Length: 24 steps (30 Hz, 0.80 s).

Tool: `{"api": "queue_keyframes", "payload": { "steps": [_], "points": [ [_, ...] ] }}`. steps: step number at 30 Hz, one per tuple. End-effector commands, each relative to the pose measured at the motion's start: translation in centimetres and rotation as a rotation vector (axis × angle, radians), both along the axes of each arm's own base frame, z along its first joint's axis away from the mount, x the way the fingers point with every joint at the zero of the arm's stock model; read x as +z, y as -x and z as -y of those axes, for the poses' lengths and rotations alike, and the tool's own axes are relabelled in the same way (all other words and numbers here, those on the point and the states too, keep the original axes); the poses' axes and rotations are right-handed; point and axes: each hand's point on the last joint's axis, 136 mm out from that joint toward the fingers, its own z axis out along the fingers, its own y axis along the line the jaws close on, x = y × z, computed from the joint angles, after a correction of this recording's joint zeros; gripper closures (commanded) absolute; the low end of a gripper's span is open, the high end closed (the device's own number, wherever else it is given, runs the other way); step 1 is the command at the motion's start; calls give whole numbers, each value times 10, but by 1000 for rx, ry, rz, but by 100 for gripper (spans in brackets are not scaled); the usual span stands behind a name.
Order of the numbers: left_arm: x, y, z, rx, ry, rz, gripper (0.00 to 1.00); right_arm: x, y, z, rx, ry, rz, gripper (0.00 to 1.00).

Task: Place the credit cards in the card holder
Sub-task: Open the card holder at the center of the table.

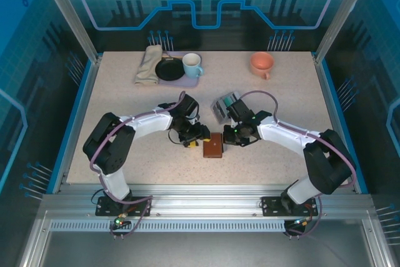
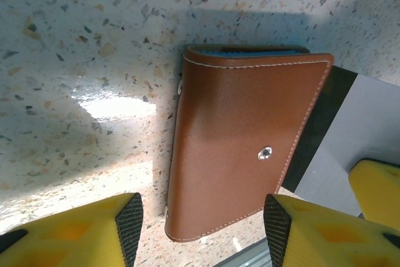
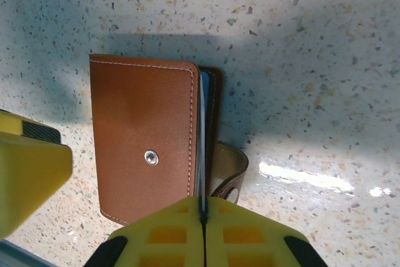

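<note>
The brown card holder (image 1: pixel 213 146) lies closed on the speckled table between my two grippers, snap stud up (image 2: pixel 265 152). Its strap tab (image 3: pixel 230 173) curls out at the side. My left gripper (image 2: pixel 203 229) is open, its black pads (image 2: pixel 130 220) standing on either side of the holder's near end. The right gripper (image 3: pixel 201 201) is shut on a thin credit card (image 3: pixel 201 148), seen edge-on, that runs into the gap under the holder's cover (image 3: pixel 140 129). From the left wrist view this card (image 2: pixel 350 148) looks grey with a dark stripe and sticks out of the holder's right side.
Just behind the right gripper stands a grey box-shaped tray (image 1: pixel 223 105) holding teal cards. At the back are a folded cloth (image 1: pixel 149 65), a black dish on a lilac tray (image 1: pixel 170 70), a light blue mug (image 1: pixel 192 64) and an orange cup (image 1: pixel 262 63).
</note>
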Motion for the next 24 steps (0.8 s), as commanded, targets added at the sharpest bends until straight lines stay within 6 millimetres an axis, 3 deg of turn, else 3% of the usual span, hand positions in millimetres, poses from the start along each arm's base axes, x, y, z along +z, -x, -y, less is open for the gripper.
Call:
{"api": "queue_keyframes", "payload": {
  "steps": [1,7,18,24],
  "points": [
    [0,-3,9,-20,16,3,42,-7,-2,1,-24,-15,-19,93],
    [-2,-4,12,-23,17,-3,43,-2,-4,-3,-21,-35,-13,93],
    [29,-9,11,-5,48,90,31,33,-7,-22,15,-171,33,93],
    [35,-10,8,15,45,107,28,35,-6,-34,22,-238,15,93]
  ]
}}
